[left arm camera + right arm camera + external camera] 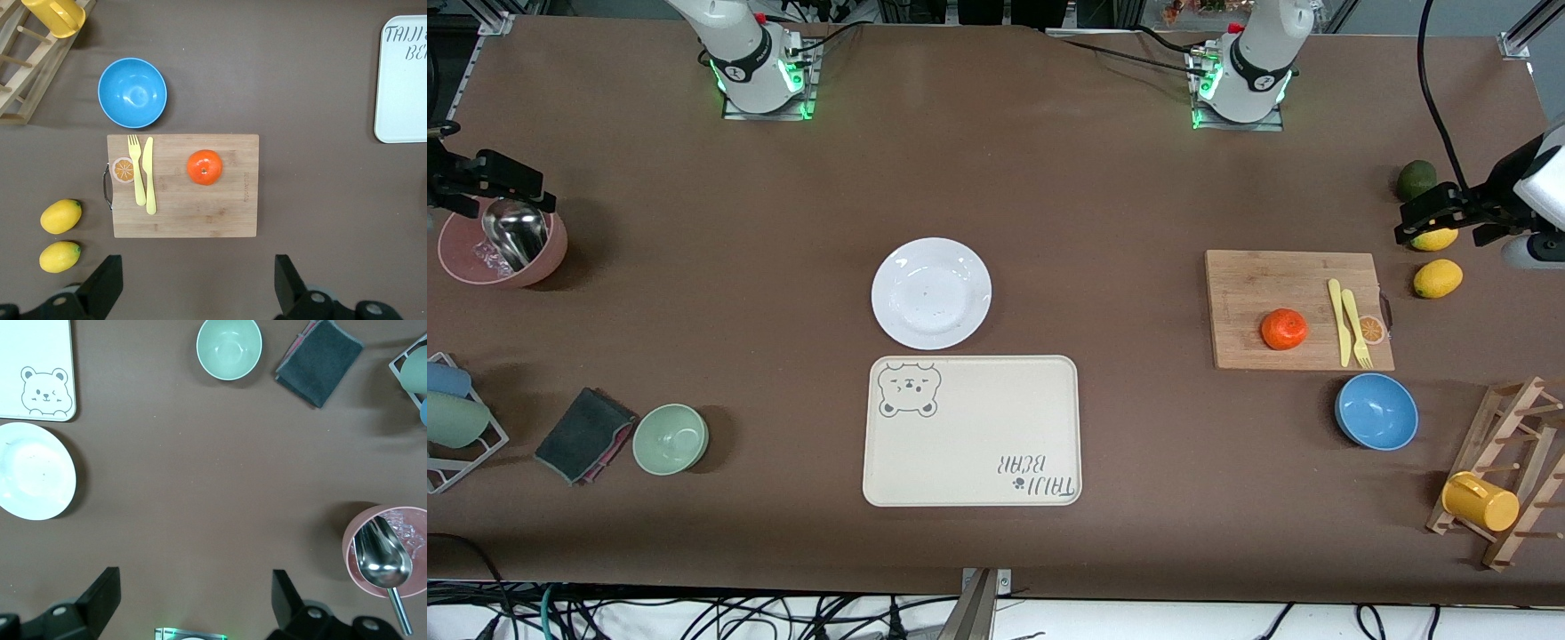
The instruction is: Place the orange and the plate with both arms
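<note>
While both arms wait high at the two ends, nothing of the task is yet grasped; entries run from largest to smallest.

Worktop [1049, 178]: brown matte surface carrying every item below.

Beige rectangular bear-print tray [971, 431]: lies at mid-table, nearer the front camera than the plate and just beside it; judged the likely destination, though the task sentence names none.

Rectangular bamboo cutting board [1254, 293]: lies toward the left arm's end; it carries the orange, a yellow plastic knife [1336, 322], a yellow plastic fork [1354, 327] and a small orange-slice tag [1372, 331].

Plain round glossy white plate [931, 292]: empty, flat on the worktop at mid-table, apart from the board.

Left hand [193, 287]: up over the left arm's end of the worktop beside the two yellow lemons [60, 237]; fingers spread wide apart, holding nothing.

Right hand [193, 603]: up over the right arm's end, above the pink bowl with a steel scoop [387, 553]; fingers likewise wide apart and empty.

Small round orange-red mandarin-like orange [1284, 329]: sits on the board, clear of the cutlery.

Deciding relation: the orange lies on the left arm's side, the plate more toward the right arm's; by judgement, each arm takes the item nearer it.
</note>
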